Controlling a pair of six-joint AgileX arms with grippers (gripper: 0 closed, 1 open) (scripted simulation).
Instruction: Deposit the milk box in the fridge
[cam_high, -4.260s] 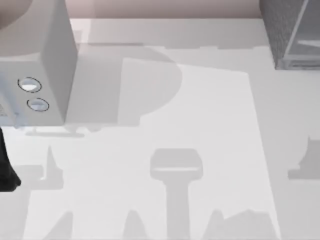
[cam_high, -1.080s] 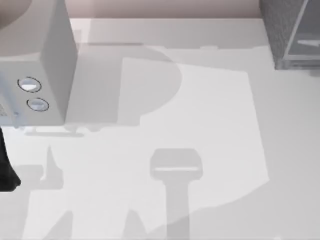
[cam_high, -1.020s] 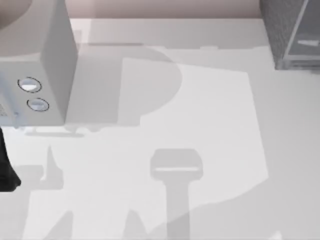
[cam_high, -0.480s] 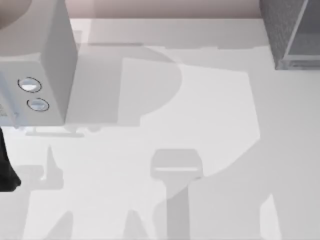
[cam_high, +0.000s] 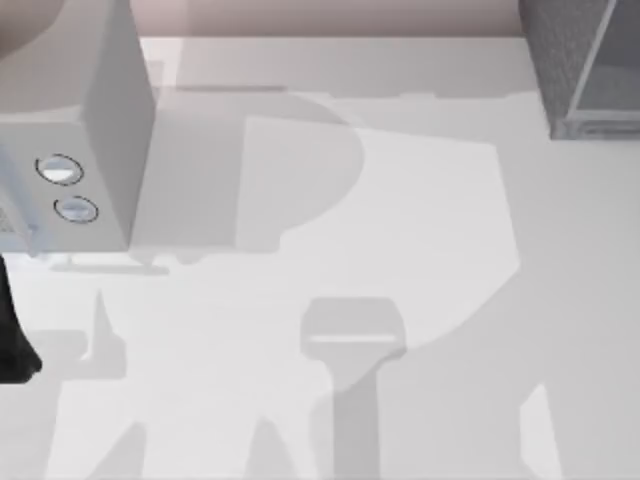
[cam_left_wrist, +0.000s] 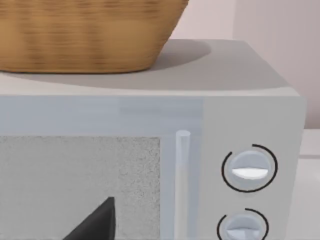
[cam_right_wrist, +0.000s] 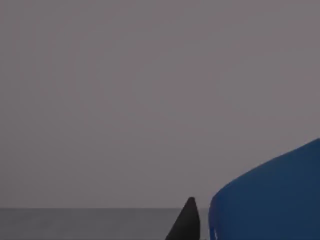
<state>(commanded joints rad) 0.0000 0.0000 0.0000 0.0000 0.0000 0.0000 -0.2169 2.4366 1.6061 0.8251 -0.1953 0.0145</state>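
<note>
fridge (cam_high: 585, 65): cut by edge | milk box (cam_right_wrist: 270, 200): only blue corner shows

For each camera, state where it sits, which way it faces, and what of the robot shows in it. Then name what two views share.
Top view: above the table, looking down; microwave at left, fridge at far right; dark left arm at the left edge.
Left wrist view: on the left arm, facing the microwave front, a wicker basket on top; one dark fingertip.
Right wrist view: on the right arm, facing a plain wall; blue milk box beside a fingertip.
Shared: microwave dials.

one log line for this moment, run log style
right gripper: beside blue milk box, grip unclear | left arm: parked facing light grey two-dial box | dark grey mesh-walled fridge: top view's far right
</note>
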